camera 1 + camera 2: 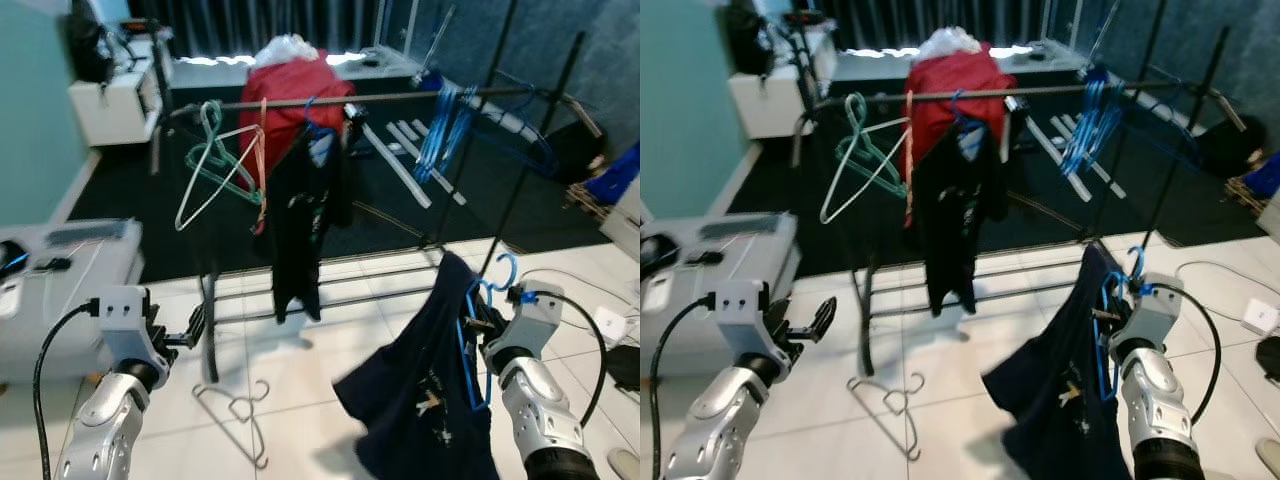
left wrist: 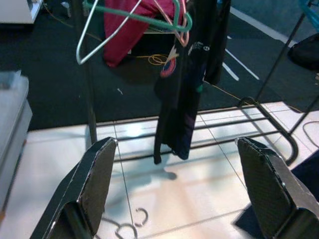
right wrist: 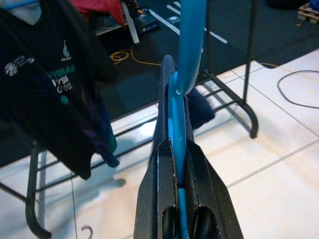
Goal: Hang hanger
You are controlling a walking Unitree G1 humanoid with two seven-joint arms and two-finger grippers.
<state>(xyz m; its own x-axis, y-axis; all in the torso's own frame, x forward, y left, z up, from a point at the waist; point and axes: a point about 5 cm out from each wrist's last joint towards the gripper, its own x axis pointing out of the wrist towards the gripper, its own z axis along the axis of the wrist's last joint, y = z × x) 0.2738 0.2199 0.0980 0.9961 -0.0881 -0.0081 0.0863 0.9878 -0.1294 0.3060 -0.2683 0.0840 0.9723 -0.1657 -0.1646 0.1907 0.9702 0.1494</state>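
Observation:
My right gripper point(image 1: 478, 322) is shut on a blue hanger point(image 3: 185, 64) that carries a dark navy shirt point(image 1: 425, 390). It holds this low at the right, in front of the black clothes rack point(image 1: 400, 98) and well below its top rail. A black shirt point(image 1: 305, 210), green and pink empty hangers point(image 1: 215, 165) and several blue hangers point(image 1: 440, 130) hang on that rail. My left gripper point(image 2: 179, 189) is open at the lower left, with nothing between its fingers point(image 2: 97, 179).
A bare wire hanger point(image 1: 238, 412) lies on the white tiles between my arms. A red garment point(image 1: 295, 95) is draped behind the rack. A grey box point(image 1: 60, 290) stands at the left, and cables point(image 1: 590, 290) trail at the right.

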